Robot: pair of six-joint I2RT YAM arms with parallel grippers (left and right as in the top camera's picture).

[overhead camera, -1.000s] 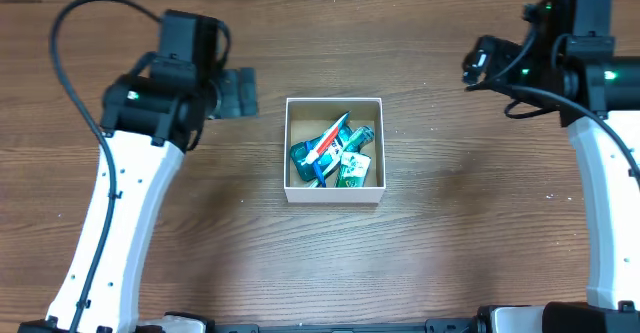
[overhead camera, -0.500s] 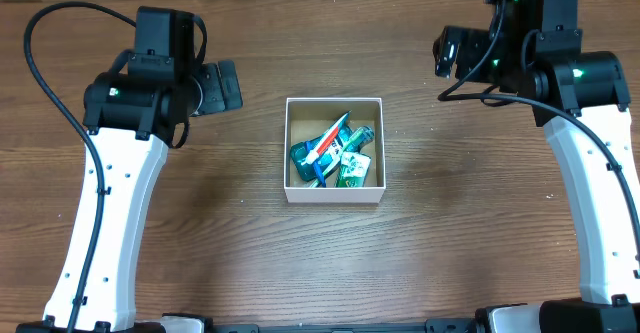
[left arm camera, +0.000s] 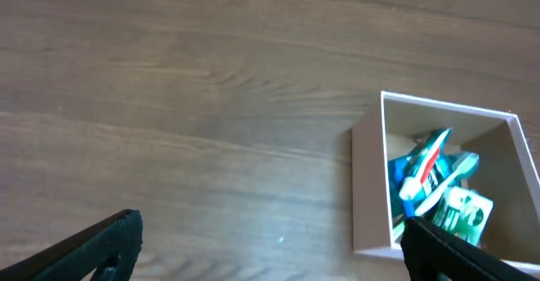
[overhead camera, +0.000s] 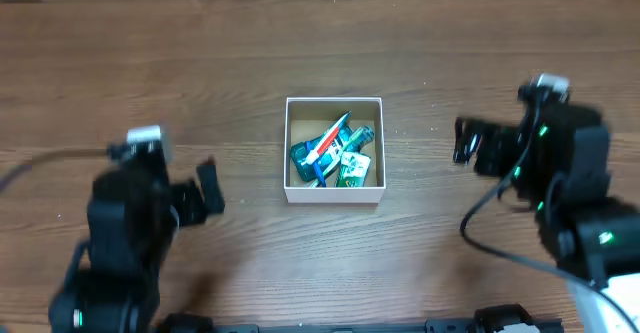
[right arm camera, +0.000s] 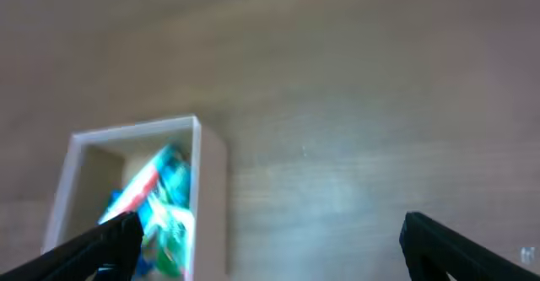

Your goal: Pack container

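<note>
One wooden counter (overhead camera: 320,33) carries the container (overhead camera: 334,195) at its centre. I see the left gripper (overhead camera: 208,193) at the container's 8 o'clock and the right gripper (overhead camera: 470,143) at its 3 o'clock, both well apart from it. Each has its jaws spread wide and holds nothing. Green, blue and red tubes and packets (overhead camera: 330,153) lie heaped inside the container.

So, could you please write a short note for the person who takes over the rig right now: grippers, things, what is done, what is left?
Left gripper: open, empty, left of the container, not touching it.
Right gripper: open, empty, right of the container, not touching it.
Container: upright in the middle of the table, top open.
Done: a teal-red tube and green packets lie inside.
Left: probably only a check that packing is complete.
</note>
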